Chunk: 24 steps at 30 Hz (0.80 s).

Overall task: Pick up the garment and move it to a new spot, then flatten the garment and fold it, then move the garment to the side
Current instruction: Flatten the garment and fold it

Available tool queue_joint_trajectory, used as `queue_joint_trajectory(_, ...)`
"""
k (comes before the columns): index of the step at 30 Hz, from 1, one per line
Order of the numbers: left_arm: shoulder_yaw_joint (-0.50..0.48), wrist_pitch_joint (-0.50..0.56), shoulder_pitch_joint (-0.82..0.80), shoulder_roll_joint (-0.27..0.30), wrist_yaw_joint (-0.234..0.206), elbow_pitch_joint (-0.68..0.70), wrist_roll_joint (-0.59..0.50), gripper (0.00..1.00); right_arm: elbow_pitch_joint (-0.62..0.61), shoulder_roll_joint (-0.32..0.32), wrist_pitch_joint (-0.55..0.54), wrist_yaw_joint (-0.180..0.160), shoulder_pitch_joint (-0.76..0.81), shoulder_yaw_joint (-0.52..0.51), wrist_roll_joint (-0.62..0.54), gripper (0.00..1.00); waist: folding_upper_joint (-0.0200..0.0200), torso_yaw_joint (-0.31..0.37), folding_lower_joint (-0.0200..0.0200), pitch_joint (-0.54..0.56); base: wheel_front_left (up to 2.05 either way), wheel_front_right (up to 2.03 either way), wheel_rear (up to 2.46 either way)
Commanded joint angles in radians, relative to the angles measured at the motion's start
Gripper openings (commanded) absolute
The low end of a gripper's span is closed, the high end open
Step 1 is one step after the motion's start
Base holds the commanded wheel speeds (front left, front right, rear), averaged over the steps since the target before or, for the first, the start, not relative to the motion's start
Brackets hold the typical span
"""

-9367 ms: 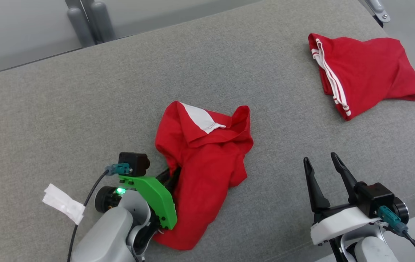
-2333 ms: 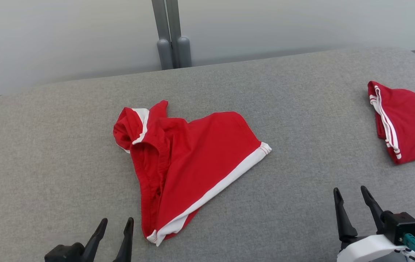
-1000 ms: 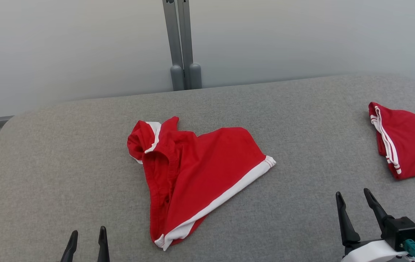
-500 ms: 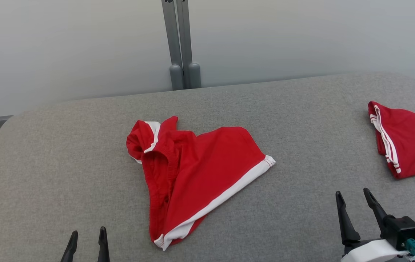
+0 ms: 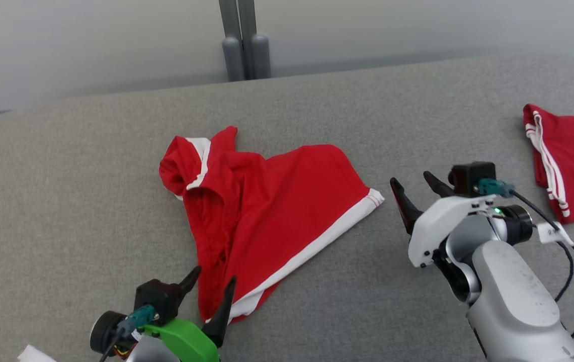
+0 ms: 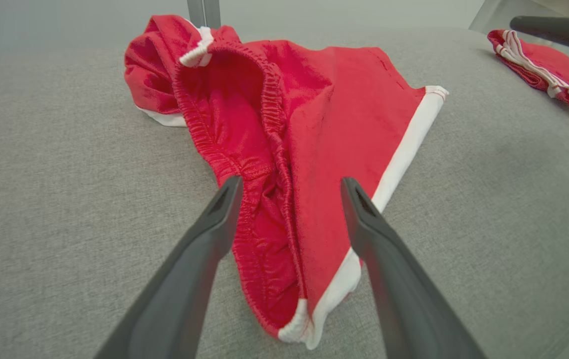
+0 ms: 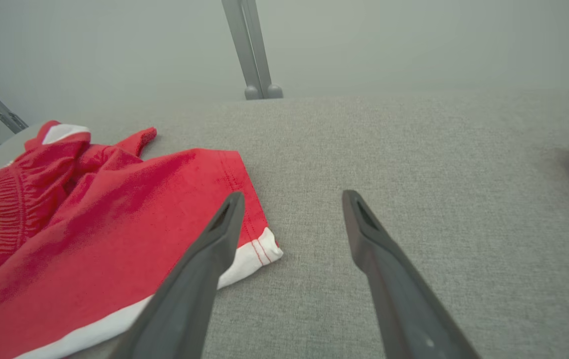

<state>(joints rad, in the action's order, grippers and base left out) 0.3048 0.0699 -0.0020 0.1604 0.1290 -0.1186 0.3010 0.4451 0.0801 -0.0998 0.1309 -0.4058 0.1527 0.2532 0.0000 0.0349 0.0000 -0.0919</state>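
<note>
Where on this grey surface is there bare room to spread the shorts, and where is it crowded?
Bare: the surface left of the red shorts, and the far strip by the posts. Crowded: the left gripper at the shorts' near end, the right gripper between them and the folded garment.

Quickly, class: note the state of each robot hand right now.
Left hand: open, holding nothing, at the red shorts' near end.
Right hand: open, holding nothing, beside those shorts.
</note>
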Motion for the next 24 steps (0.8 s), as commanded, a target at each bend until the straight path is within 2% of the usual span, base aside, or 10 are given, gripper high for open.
queue_joint_trajectory(1, 0.018, 0.036, -0.028, 0.027, 0.003, 0.008, 0.012, 1.0, 0.032, 0.015, -0.052, 0.0, -0.031, 0.02, -0.003, 1.0, 0.0, -0.055, 0.0, -0.112, 0.0, 0.0, 0.0)
queue_joint_trajectory(4, 0.059, 0.112, -0.062, 0.046, 0.003, 0.035, 0.051, 1.0, 0.086, 0.029, -0.139, 0.0, -0.091, 0.058, 0.002, 1.0, 0.0, -0.082, 0.0, -0.143, 0.0, 0.0, 0.0)
queue_joint_trajectory(12, 0.095, 0.253, -0.048, 0.098, 0.003, 0.134, 0.116, 1.0, 0.132, 0.065, -0.22, 0.0, -0.114, 0.141, 0.08, 1.0, 0.0, -0.118, 0.0, -0.187, 0.0, 0.0, 0.0)
queue_joint_trajectory(18, 0.141, 0.329, -0.005, 0.161, 0.003, 0.234, 0.164, 1.0, 0.133, 0.083, -0.241, 0.0, -0.107, 0.182, 0.129, 1.0, 0.0, -0.111, 0.0, -0.202, 0.0, 0.0, 0.0)
queue_joint_trajectory(24, 0.178, 0.349, 0.015, 0.21, 0.003, 0.3, 0.216, 1.0, 0.129, 0.105, -0.242, 0.0, -0.112, 0.199, 0.148, 1.0, 0.0, -0.106, 0.0, -0.214, 0.0, 0.0, 0.0)
